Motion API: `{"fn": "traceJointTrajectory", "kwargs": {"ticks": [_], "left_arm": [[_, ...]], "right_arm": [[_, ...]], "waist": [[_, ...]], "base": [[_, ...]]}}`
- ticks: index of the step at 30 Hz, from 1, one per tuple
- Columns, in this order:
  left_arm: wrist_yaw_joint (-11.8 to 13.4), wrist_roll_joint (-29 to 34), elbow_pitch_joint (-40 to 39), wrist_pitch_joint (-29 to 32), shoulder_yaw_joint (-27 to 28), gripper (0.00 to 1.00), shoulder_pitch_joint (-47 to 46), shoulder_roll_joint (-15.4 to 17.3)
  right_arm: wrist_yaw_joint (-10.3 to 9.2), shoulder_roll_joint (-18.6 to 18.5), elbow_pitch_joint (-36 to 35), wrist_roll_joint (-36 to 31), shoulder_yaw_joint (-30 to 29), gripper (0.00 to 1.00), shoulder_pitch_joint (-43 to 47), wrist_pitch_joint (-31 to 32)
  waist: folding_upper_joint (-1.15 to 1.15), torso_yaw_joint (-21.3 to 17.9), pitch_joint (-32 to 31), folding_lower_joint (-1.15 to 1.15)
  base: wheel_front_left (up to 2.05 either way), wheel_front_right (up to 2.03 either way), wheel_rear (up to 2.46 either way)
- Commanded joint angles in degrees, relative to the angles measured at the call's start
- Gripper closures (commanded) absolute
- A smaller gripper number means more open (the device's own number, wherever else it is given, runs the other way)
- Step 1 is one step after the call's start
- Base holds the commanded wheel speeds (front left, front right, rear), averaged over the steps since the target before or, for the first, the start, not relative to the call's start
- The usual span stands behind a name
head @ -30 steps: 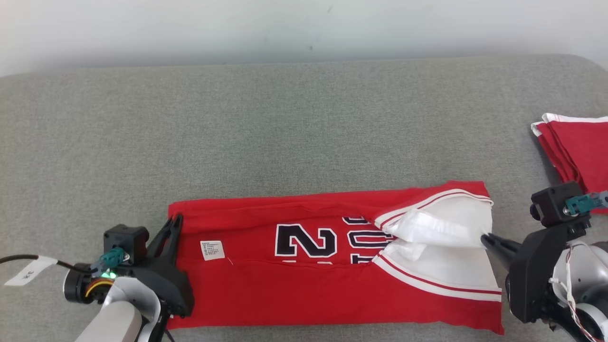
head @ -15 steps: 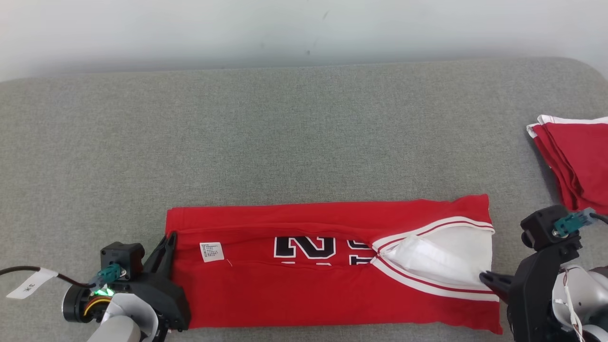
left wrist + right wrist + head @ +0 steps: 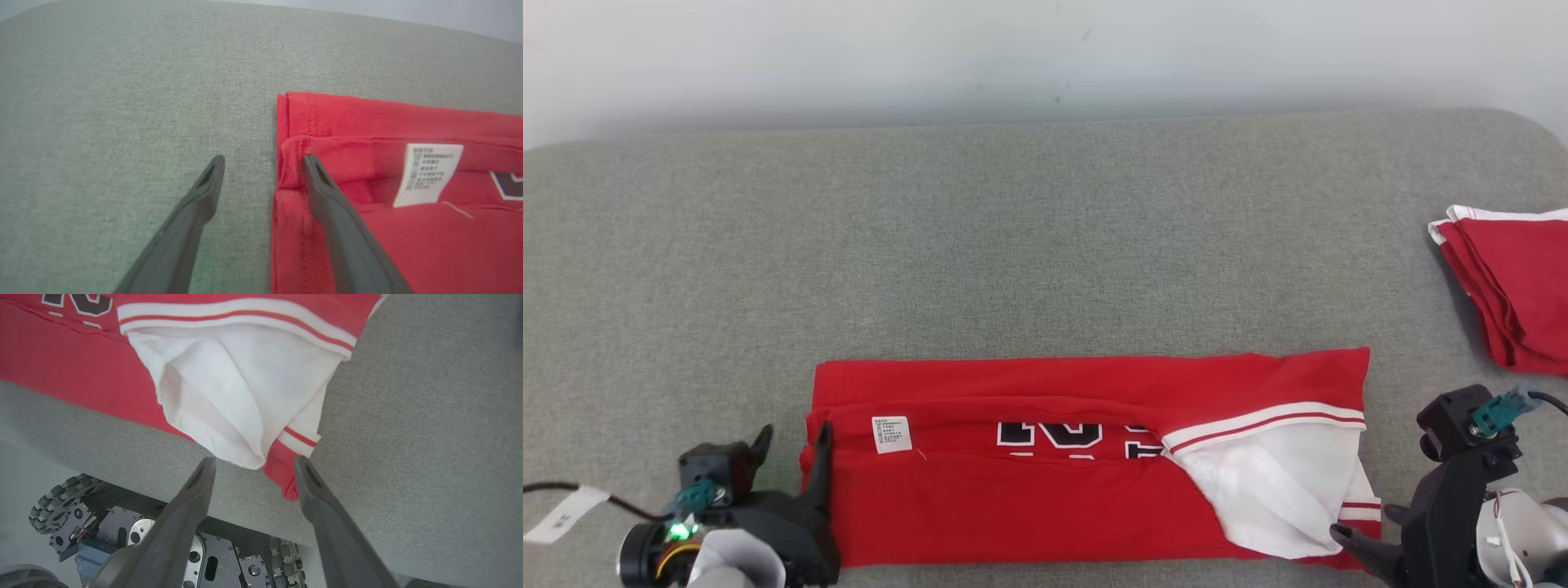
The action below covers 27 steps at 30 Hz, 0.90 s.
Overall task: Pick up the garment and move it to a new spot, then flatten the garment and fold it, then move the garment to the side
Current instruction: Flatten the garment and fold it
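Since a second ago the far layer of the garment point(image 3: 1045, 506) has closed further over the black number, leaving a thin strip of the digits showing, and both grippers have let go. The red jersey is lying folded lengthwise near the front edge of the grey cushioned surface point(image 3: 1045, 245), its white care label point(image 3: 891, 434) facing up near the left end and a white lining flap point(image 3: 1274, 490) spilling out at the right end. The left gripper point(image 3: 795, 433) is sitting at the garment's left edge with its fingers spread wide; in the left wrist view one finger is lying over the red hem and the other over bare grey fabric. The right gripper point(image 3: 254, 460) is hovering with fingers parted on either side of the jersey's near right corner, pinching nothing. A second folded red garment point(image 3: 1511, 294) is resting well apart at the far right, and the robot's wheeled base point(image 3: 61, 510) is showing below the cushion's edge
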Motion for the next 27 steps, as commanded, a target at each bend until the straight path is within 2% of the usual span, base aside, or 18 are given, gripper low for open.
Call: {"fn": "traceJointTrajectory", "kwargs": {"ticks": [1, 5, 9, 11, 15, 19, 23, 27], "left_arm": [[0.54, -0.85, 0.08, -0.69, 0.55, 0.0, 1.26, 0.4], [1.98, -0.92, -1.25, -3.06, 2.26, 0.0, 3.73, 0.91], [2.68, 0.33, -6.39, -5.03, 4.87, 0.0, 6.69, 0.82], [2.48, 1.96, -11.65, -5.25, 6.87, 0.0, 8.14, 0.55], [1.65, 6.38, -23.53, -5.21, 13.25, 0.0, 13.72, -2.31], [-2.1, 9.28, -32.14, -5.23, 18.87, 0.0, 18.45, -6.36], [-6.73, 10.79, -37.58, -5.24, 23.5, 0.0, 22.2, -10.85], [-9.63, 12.26, -40.52, -5.24, 25.38, 0.0, 24.69, -13.11]], "right_arm": [[-0.13, 0.46, -0.09, -0.42, -0.59, 0.0, 1.17, 0.57], [-0.13, 1.96, -0.85, -0.22, -2.97, 0.0, 2.35, 1.74], [-0.13, 5.37, -2.55, 0.14, -6.54, 0.0, 3.41, -1.98], [-0.13, 7.56, -2.9, -0.44, -8.62, 0.0, 3.84, -4.57], [-0.13, 12.58, -2.32, -3.3, -12.81, 0.0, 3.95, -11.57], [-0.13, 16.8, 1.79, -6.44, -16.66, 0.0, 3.22, -18.44], [-0.13, 17.96, 7.18, -9.02, -18.75, 0.0, 1.89, -22.8], [-0.13, 18.05, 12.7, -9.47, -19.7, 0.0, -1.03, -26.65]], "waist": [[0.0, 0.02, -0.38, 0.0], [0.0, 0.31, -1.49, 0.0], [0.0, 1.04, -2.83, 0.0], [0.0, 1.48, -3.4, 0.0], [0.0, 2.28, -4.35, 0.0], [0.0, 2.79, -4.9, 0.0], [0.0, 3.24, -4.78, 0.0], [0.0, 3.87, -3.49, 0.0]], "base": [[0.0, 0.0, 0.0], [0.0, 0.0, 0.0], [0.0, 0.0, 0.0], [0.0, 0.0, 0.0], [0.0, 0.0, 0.0], [0.0, 0.0, 0.0], [0.0, 0.0, 0.0], [0.0, 0.0, 0.0]]}}
